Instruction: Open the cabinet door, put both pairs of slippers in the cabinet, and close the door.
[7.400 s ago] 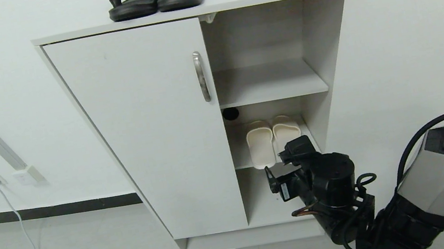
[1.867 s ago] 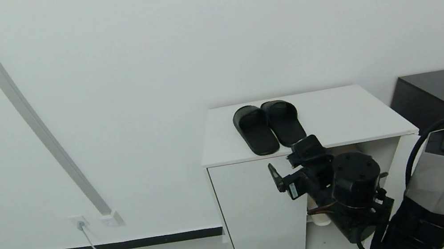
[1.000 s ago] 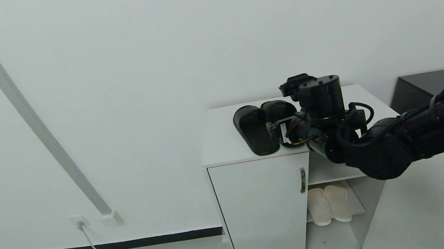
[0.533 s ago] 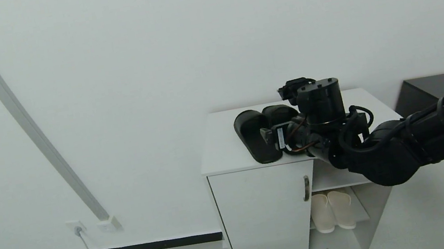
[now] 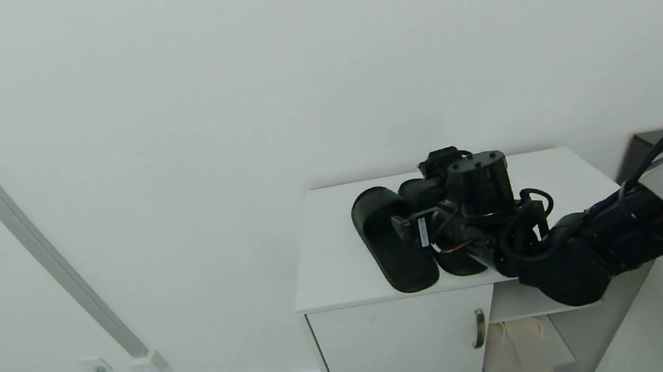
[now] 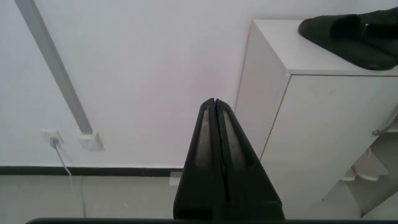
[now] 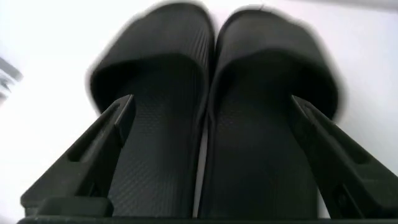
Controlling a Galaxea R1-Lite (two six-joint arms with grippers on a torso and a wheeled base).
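Right wrist view: the right gripper (image 7: 212,106) is spread wide, straddling the black slippers (image 7: 261,74). Head view puts them on the cabinet (image 5: 333,273) top, lower right of centre, with white slippers (image 5: 520,349) inside. The left gripper (image 6: 214,102) is pressed together.

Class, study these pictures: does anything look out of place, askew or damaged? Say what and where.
Only the pair of black rubber slippers looks out of place: it lies on top of the white cabinet, not inside with the cream slippers on its shelf. The right tool is open around the pair. Nothing looks damaged.
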